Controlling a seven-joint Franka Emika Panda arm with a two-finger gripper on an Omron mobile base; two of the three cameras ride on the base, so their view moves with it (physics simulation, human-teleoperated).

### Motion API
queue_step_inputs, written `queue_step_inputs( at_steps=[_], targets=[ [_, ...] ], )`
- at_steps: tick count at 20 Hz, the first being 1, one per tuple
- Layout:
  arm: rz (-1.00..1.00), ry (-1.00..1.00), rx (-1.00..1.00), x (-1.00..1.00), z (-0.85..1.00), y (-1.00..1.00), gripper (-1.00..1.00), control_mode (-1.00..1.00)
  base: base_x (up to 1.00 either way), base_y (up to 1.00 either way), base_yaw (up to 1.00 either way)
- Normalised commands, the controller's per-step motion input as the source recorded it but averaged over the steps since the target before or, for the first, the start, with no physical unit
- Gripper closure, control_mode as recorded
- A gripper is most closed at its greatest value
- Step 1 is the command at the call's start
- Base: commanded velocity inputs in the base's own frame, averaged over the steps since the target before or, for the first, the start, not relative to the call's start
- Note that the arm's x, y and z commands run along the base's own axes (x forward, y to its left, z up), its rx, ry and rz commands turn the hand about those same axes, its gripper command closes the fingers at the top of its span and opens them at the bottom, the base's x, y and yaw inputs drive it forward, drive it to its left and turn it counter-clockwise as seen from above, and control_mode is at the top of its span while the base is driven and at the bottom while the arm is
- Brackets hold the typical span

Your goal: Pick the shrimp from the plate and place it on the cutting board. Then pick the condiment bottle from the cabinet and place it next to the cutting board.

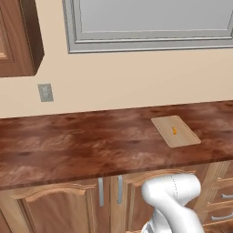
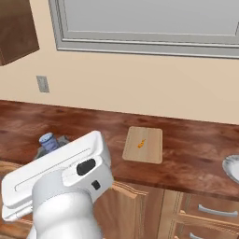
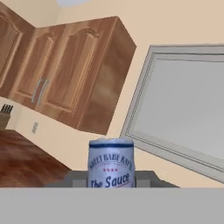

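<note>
My hand [image 3: 111,177] is clamped on the condiment bottle [image 2: 47,141] over the bench's [image 1: 68,145] front edge, and carrying it toward the cutting board [image 2: 144,144], farther along mid-bench, I risk tipping it or knocking the shrimp [image 2: 140,144] lying there.

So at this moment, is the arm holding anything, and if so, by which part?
Yes: the condiment bottle. In the hand view the fingers flank it on either side, just below its blue-grey cap, around the upper label. The exact contact points are hidden.
</note>
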Motion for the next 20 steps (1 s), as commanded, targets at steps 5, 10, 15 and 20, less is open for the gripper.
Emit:
queue_step_inputs(
  at_steps=[5,10,15,20],
  targets=[
    [0.0,0.0,0.01,0.35,-0.47,0.0,1.0,-1.0,0.0,0.0,0.0],
    [0.0,0.0,0.09,0.33,-0.47,0.0,1.0,-1.0,0.0,0.0,0.0],
    [0.0,0.02,0.18,0.23,-0.38,0.0,1.0,-1.0,0.0,0.0,0.0],
    [0.0,0.0,0.25,0.06,-0.19,0.0,1.0,-1.0,0.0,0.0,0.0]
  ],
)
